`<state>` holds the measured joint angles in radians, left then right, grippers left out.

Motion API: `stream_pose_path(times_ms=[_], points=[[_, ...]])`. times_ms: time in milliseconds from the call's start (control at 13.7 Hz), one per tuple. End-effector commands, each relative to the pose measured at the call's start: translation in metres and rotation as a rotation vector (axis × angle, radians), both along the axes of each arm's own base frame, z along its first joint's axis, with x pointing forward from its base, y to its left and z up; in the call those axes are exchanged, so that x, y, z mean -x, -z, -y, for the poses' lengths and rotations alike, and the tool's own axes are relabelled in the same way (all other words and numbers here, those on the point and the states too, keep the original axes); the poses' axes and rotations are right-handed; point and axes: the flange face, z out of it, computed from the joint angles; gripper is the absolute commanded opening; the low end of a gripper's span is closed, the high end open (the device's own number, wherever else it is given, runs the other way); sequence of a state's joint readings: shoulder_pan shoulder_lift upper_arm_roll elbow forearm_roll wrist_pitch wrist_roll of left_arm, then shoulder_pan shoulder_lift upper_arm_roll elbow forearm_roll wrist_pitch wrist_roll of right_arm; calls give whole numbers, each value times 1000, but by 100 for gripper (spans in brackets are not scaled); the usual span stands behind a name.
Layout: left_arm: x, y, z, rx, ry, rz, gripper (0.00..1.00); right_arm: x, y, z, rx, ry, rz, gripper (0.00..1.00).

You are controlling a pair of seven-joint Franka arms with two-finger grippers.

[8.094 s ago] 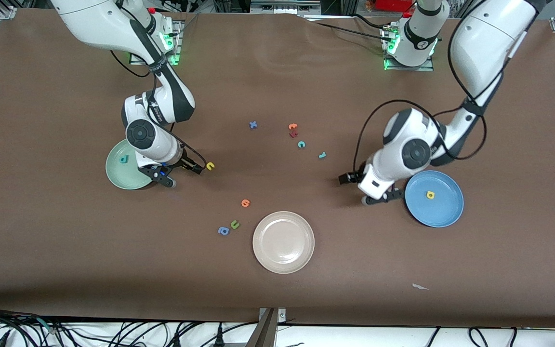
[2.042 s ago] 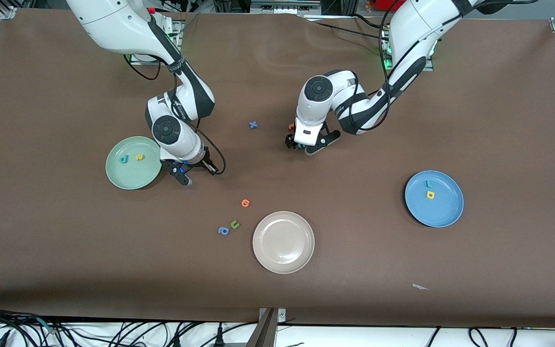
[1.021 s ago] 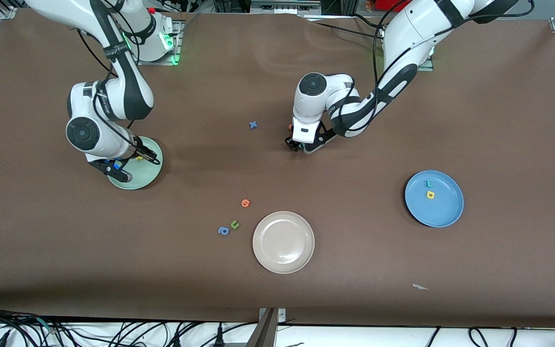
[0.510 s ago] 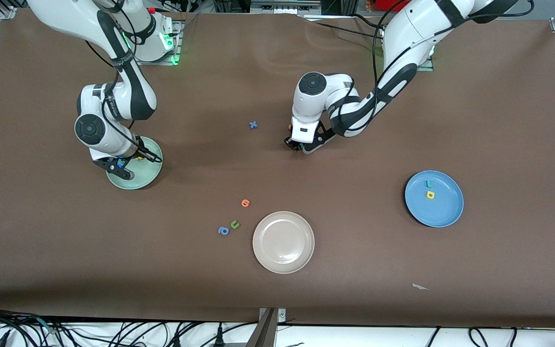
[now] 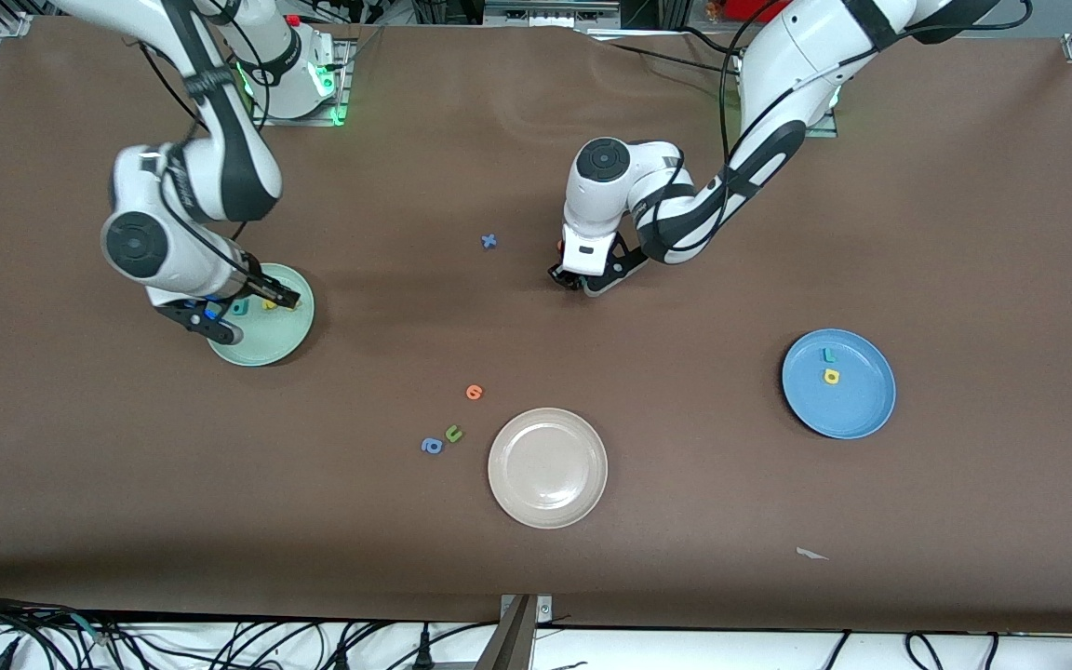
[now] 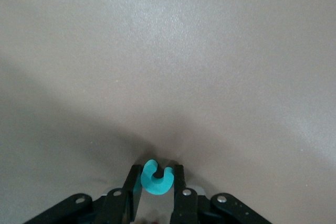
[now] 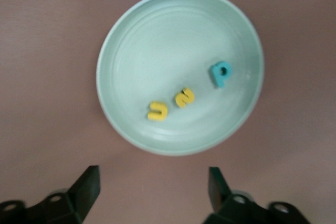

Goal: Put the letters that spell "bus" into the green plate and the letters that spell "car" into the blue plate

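Teal foam letter c (image 6: pixel 156 178) sits pinched between my left gripper (image 6: pixel 157 192) fingers, on the brown table. My right gripper (image 7: pixel 152 187) hangs wide over the round green plate (image 7: pixel 131 51).

I see my left gripper (image 6: pixel 157 186) closed on the teal c (image 6: pixel 156 177), its opening facing away from the camera, low over bare brown tabletop (image 6: pixel 173 61).
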<state>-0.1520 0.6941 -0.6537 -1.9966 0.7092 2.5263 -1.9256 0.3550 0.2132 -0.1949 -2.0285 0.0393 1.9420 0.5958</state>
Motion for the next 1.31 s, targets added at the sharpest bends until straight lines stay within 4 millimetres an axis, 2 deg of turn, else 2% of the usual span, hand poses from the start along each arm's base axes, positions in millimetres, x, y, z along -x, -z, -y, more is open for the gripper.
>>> stream_pose_path(times_ms=[0, 146, 219, 438, 510, 656, 802, 1021, 1167, 1240], points=[[-40, -8, -22, -52, -21, 25, 23, -22, -79, -6, -1, -16, -31, 100], [-87, -24, -54, -57, -45, 31, 23, -33, -129, -10, -12, -43, -13, 100], [-108, -28, -78, -70, -30, 11, 23, -38, -153, -5, -26, -77, 2, 100], [-171, -59, -145, -113, 98, -107, 23, -56, -213, 25, -88, -250, 113, 100], [-184, -64, -168, -144, 200, -141, 23, -59, -224, 34, -94, -291, 134, 100], [-211, -72, -228, -164, 331, -183, 24, -63, -234, 51, -89, -298, 158, 100], [-225, -72, -287, -155, 485, -218, 24, -62, -241, 57, -93, -318, 169, 100], [-235, -53, -366, -149, 671, -268, 24, -59, -248, 54, -94, -319, 178, 100], [-239, -45, -399, -153, 739, -288, 25, -56, -255, 56, -91, -329, 190, 100], [-240, -44, -406, -158, 751, -291, 56, -56, -258, 58, -91, -331, 198, 100]])
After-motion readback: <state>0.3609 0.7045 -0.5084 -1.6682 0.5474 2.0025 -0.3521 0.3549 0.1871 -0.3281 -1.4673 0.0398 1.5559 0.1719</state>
